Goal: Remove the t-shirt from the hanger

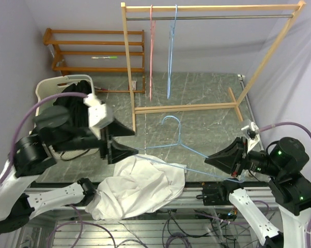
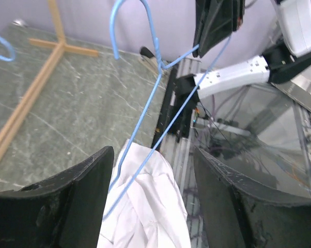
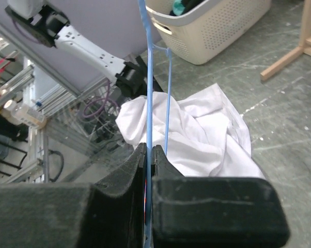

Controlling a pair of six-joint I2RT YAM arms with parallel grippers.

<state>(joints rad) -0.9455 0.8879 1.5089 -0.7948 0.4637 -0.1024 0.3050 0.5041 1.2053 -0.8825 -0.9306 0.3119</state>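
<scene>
Your right tool (image 3: 149, 155) sits nearest the lens in its wrist view, jaws pressed together on the thin wire of the blue hanger (image 3: 148, 77), so that side has a firm pinch near one end of the frame. Your left tool (image 2: 151, 155) stands open, its two dark fingers spread with nothing clamped; the hanger's other arm runs down through the gap between them and passes in front of the white t-shirt (image 2: 150, 206). Seen from above, the shirt lies in a crumpled heap at the near edge of the counter (image 1: 197, 98), between the two arm bases, with the hanger held clear above it by the right tool and its hook lifted over the stone surface. By my reading you are at the last part of the removal: all of the cloth is off, and neither hanger end is tucked inside a fold or the neck. Next, have the left tool stay open and back off while the right carries the hanger away.
</scene>
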